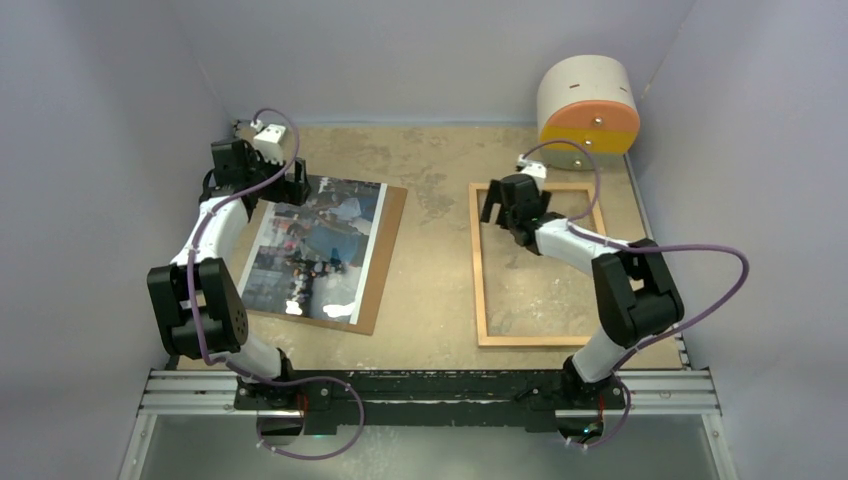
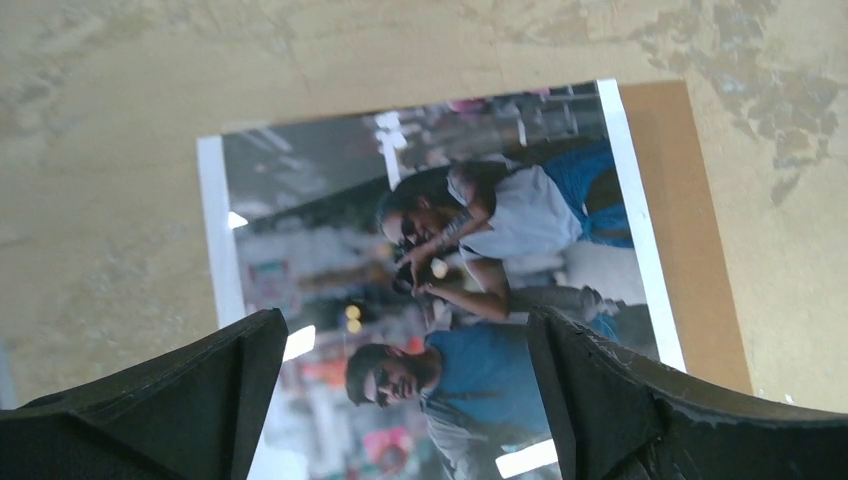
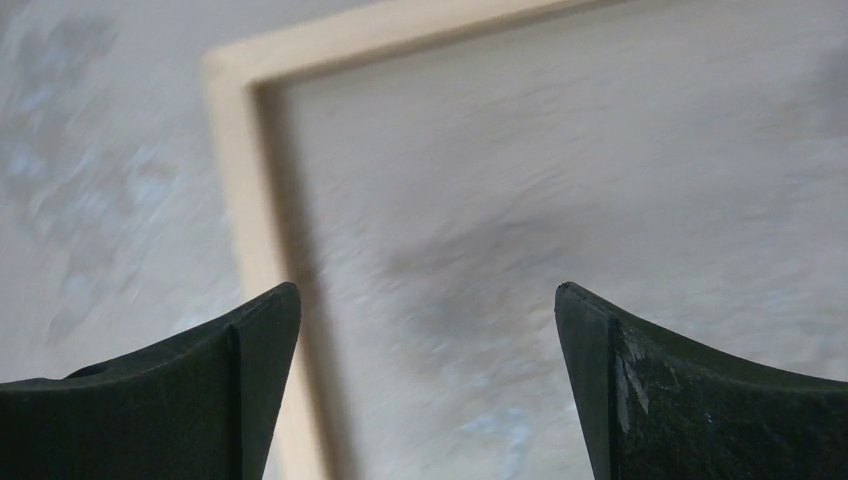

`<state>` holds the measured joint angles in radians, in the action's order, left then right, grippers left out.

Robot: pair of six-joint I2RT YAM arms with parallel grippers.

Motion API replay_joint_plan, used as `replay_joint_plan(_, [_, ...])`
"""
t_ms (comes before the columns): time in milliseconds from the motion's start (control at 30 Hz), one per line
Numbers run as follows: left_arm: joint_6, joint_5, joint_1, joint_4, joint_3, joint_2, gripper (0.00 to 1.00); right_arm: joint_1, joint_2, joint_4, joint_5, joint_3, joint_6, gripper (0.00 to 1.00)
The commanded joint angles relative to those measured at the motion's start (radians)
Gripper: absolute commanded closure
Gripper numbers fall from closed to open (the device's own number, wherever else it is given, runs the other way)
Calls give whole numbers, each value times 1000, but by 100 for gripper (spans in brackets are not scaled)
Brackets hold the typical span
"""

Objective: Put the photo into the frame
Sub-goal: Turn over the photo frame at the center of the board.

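A: Step?
B: Early, the reach for the pick. The photo point(image 1: 312, 247) lies face up on the brown backing panel point(image 2: 685, 230), not in the frame point(image 1: 477, 280) yet. Left jaws are spread wide and empty, hanging over the print's far corner. In the left wrist view the print runs below and ahead of them, between the two fingers. Contact? Can't tell, looks clear.
A: Right side?
B: Right jaws are spread too, empty, above the frame's far-left corner. The moulding passes under one finger, with the pane area between the two. That view's blurred. The frame lies flat, well apart from the photo, off to the right of the left jaws.
A: Next move needs?
B: My guess: drop the right jaws first and close them on the frame's left side, while the left jaws stay over the print. It's thin, glossy and flat on the panel, so it's hard to pinch, and it may slide or drag the panel. Then carry it right and set it square inside the moulding. The right jaws could steady the frame.
A: Surface, room?
B: The bench point(image 1: 440, 260) is tan, worn, blotchy. Pale grey walls point(image 1: 90, 150) on three sides. A white drum point(image 1: 588, 110) with an orange-yellow band sits far behind the right jaws, off task. Metal rail point(image 1: 180, 390) at the near edge.
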<state>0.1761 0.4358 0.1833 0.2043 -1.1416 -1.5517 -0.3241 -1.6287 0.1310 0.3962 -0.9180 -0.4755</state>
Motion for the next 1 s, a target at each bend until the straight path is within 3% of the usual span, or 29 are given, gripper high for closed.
replay_joint_plan(0, [9,43,8,123,-21,18,4,-104,-29,-64,-52,-53,41,1])
replay_joint_plan(400, [30,43,8,184,20,35,4,-224,-116,-190,-20,-83,4,18])
replay_joint_plan(633, [40,38,8,238,14,28,1,-245,-146,-203,-23,-70,-30,44])
replay_joint_plan(767, [47,23,7,263,21,39,0,-260,-171,-207,-27,-78,-43,53])
replay_joint_plan(967, [50,-9,6,297,6,42,0,-272,-181,-233,-72,-138,-81,85])
